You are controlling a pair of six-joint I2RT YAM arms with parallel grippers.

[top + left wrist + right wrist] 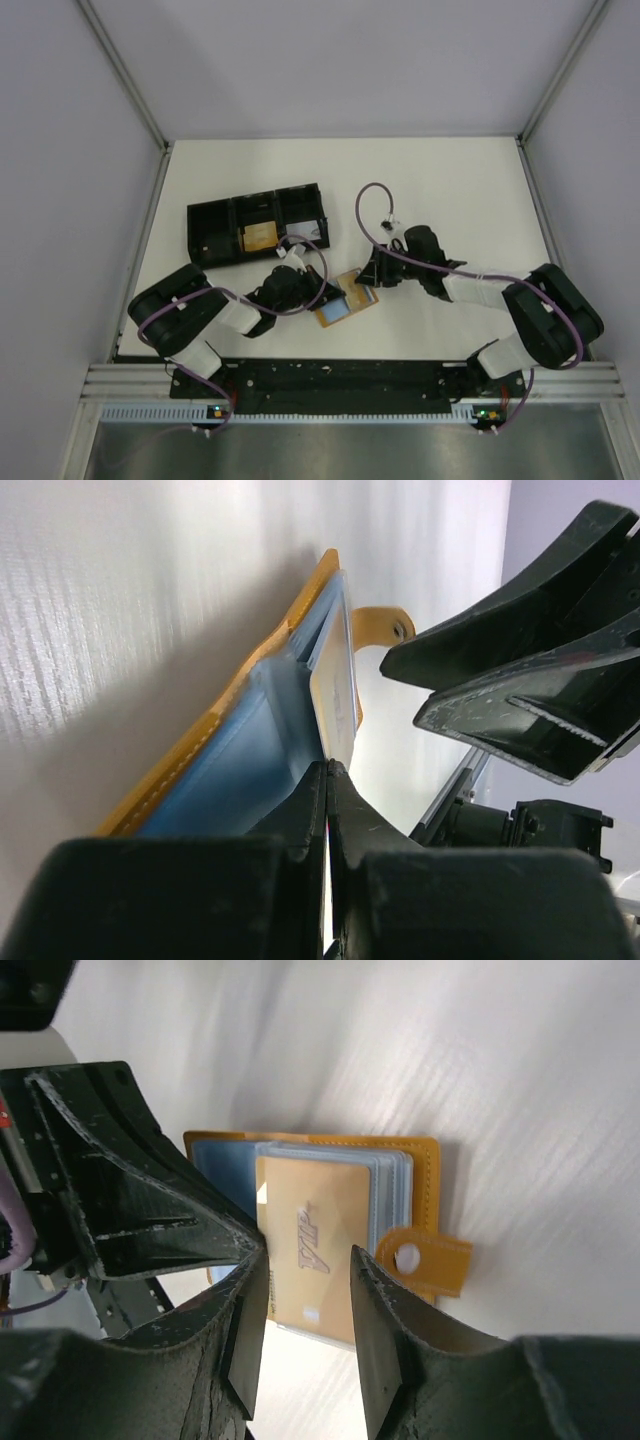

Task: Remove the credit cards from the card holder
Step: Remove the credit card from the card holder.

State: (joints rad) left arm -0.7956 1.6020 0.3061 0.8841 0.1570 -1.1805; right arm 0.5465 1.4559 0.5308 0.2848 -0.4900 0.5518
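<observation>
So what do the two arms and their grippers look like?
The left arm and right arm are chunky black, each with a white forearm link and a looping purple cable. The left gripper and right gripper have black, wedge-shaped, scuffed fingers.

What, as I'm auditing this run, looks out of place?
One gold card lies within the card holder, half out of its sleeve, between the open jaws of the right gripper. Nothing looks spilled or damaged.

Left gripper (328,772) hides card holder's (205,735) near end; tan obj (258,237) in tray (200,236) unclear, poss. card.
</observation>
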